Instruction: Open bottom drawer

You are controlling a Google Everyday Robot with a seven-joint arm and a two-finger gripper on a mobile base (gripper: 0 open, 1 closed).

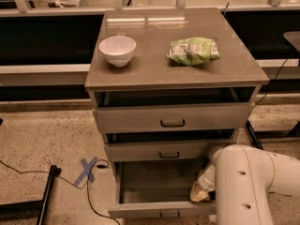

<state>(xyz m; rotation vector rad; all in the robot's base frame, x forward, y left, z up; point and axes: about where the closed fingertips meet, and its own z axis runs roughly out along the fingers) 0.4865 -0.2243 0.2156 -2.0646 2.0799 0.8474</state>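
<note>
The bottom drawer point(161, 209) of the grey-brown cabinet stands pulled far out; its plain grey inside point(154, 182) shows and its small dark loop handle point(169, 214) is at the lower edge of the view. My gripper point(200, 193) is at the drawer's right side, low inside it near the front corner, with the white arm point(248, 186) coming in from the right. Above it the mid-sized drawer point(164, 151) and the tall top drawer point(172, 118) are each out a little.
A white bowl point(117, 49) and a green snack bag point(193, 50) lie on the cabinet top. A blue tape X point(86, 170) and black cables point(93, 196) are on the floor at left, beside a black stand leg point(47, 191).
</note>
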